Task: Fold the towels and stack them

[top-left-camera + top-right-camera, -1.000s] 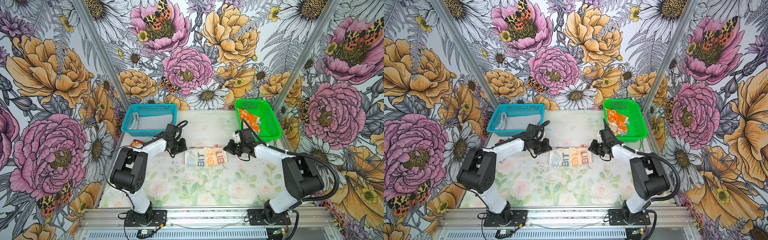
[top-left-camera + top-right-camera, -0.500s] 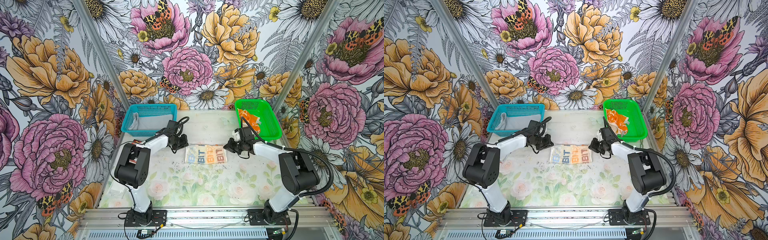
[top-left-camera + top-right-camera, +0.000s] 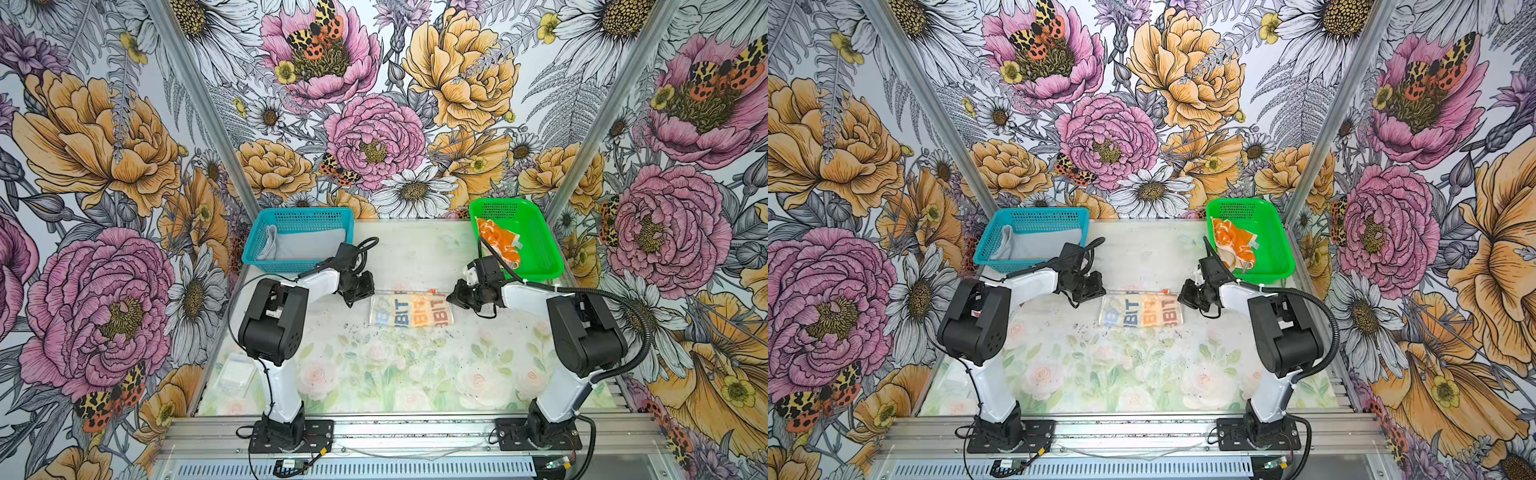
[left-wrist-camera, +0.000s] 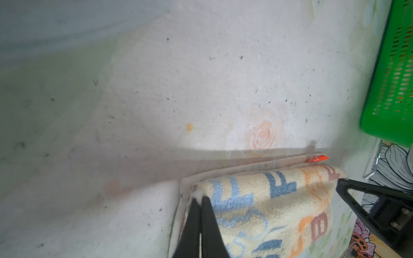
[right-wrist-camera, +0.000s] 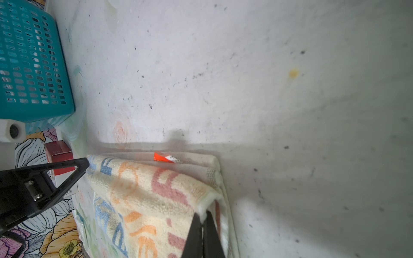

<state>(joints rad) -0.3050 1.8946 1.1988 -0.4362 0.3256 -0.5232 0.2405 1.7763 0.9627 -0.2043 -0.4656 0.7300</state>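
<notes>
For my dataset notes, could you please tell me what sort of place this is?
Probably a robot test booth: flowered wall panels enclose a floral tabletop, with two white arms bolted to an aluminium rail.

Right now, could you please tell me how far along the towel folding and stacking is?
Done, it seems: the grey towel lies fairly flat in the teal basket. In hand: the left gripper and right gripper are each shut on a corner of the cream towel, layered on the table mid-fold. Left: the orange towel sits crumpled in the green basket, and no towels are stacked.
</notes>
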